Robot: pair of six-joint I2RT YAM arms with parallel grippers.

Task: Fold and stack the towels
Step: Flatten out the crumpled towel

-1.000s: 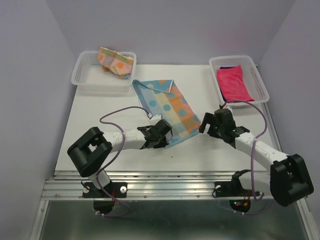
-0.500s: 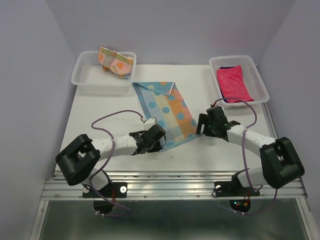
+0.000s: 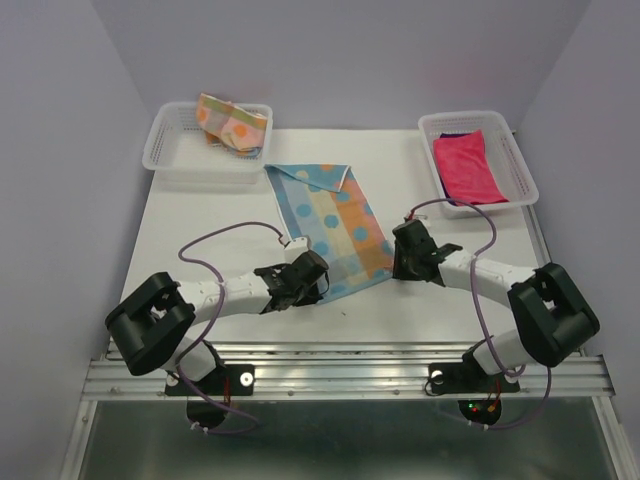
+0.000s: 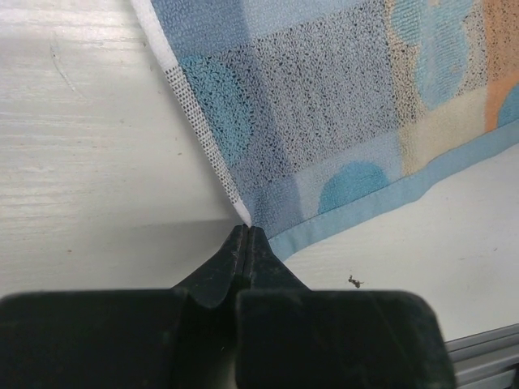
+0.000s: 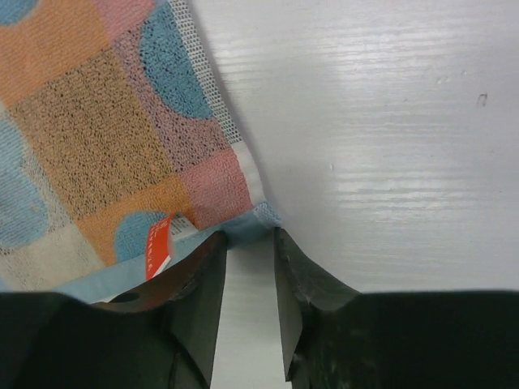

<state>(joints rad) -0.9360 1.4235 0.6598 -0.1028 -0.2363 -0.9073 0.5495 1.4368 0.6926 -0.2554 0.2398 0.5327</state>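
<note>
Your left tool [image 4: 246, 235] pinches one near corner of the blue towel [image 3: 330, 215] lying on the table [image 3: 190, 225]; your right tool [image 5: 250, 243], jaws a little spread, sits at the other corner, so both can lift it to fold.

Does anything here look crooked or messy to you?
Yes. The blue patterned towel lies slanted across the table, not square with its edges. In the left basket, the orange patterned towel sits bunched up, poking above the rim. The pink towel in the right basket looks tidy.
</note>
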